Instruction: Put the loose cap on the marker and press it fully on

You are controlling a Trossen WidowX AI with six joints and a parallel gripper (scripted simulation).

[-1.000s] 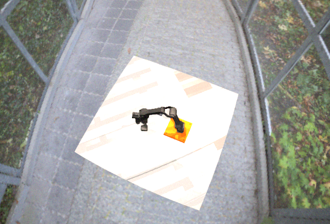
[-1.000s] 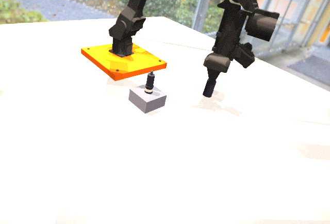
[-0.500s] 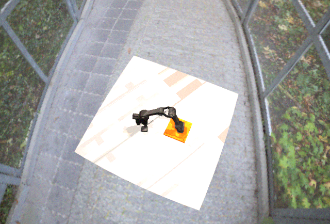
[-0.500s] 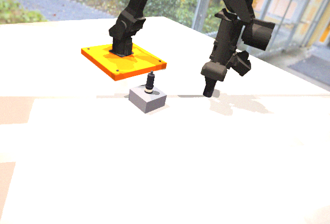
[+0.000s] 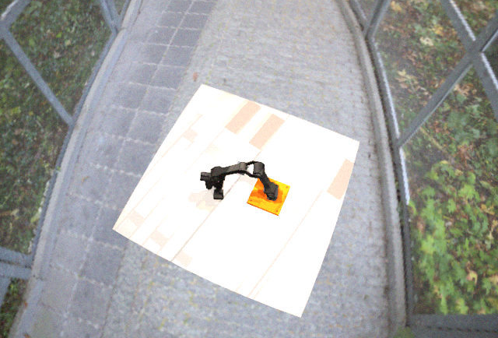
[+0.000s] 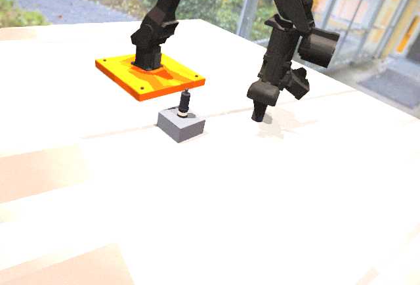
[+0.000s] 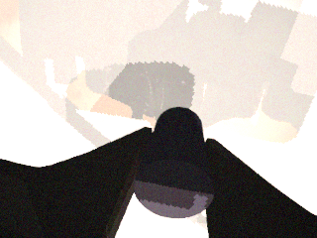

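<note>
I see open table (image 6: 237, 190) across the lower frame. Obstacles sit mid-left: holder block (image 6: 180, 125) with upright marker (image 6: 184, 103), orange base plate (image 6: 149, 77) just behind it, touching neither.
</note>
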